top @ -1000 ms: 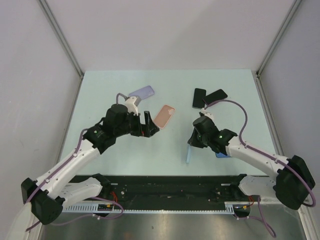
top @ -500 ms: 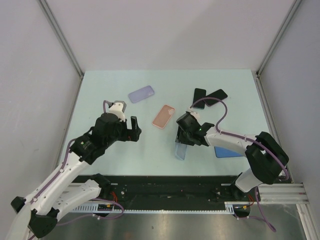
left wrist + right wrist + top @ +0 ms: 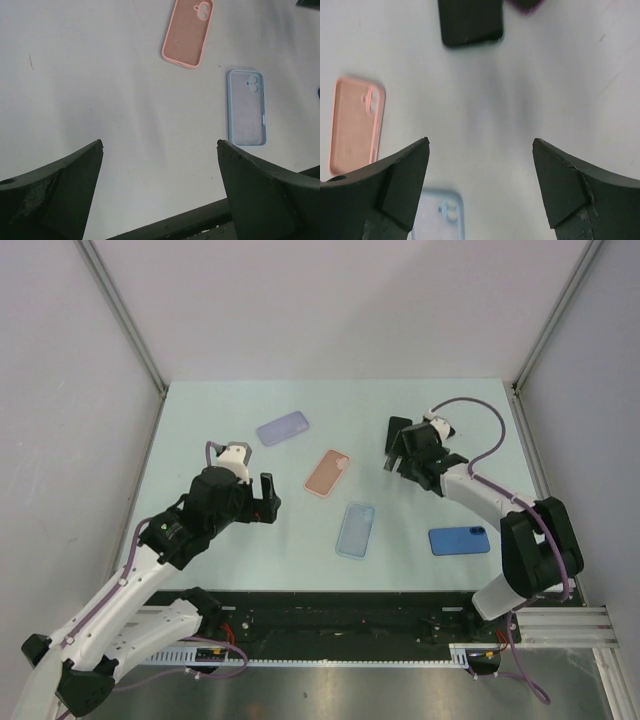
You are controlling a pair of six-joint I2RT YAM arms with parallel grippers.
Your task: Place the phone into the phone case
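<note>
1. Blue phone (image 3: 459, 540): flat on the table (image 3: 200, 410), nearest the right arm's base, well apart from both grippers.
2. Light blue case (image 3: 355, 530): flat at mid-table, between the two arms, nothing touching it. It looks like the likeliest receiver.
3. Left gripper (image 3: 268, 496): jaws wide and empty, hovering over bare table. In its wrist view the light blue case (image 3: 246, 107) and the pink case (image 3: 188, 32) lie ahead and to one side.
4. Pink case (image 3: 328, 472): flat, just beyond the light blue one, untouched.
5. Right gripper (image 3: 400, 454): jaws wide, holding nothing, hanging near a black phone (image 3: 398, 430). In the wrist view that phone (image 3: 470, 20) sits ahead of the fingers (image 3: 395, 185), not between them.
6. Second dark phone (image 3: 525, 4): beside the first, mostly hidden by the arm from above. Whether they touch I cannot tell.
7. Lavender case (image 3: 282, 427): far left, unused.

Handling note (judgement): the step is fetching a phone.
- Advance until the black phone's long edges lie between the fingers.
- Descend squarely.
- Close across the narrow width without nudging its neighbour.
- Grip near one end, leaving the other free to seat in the case.
</note>
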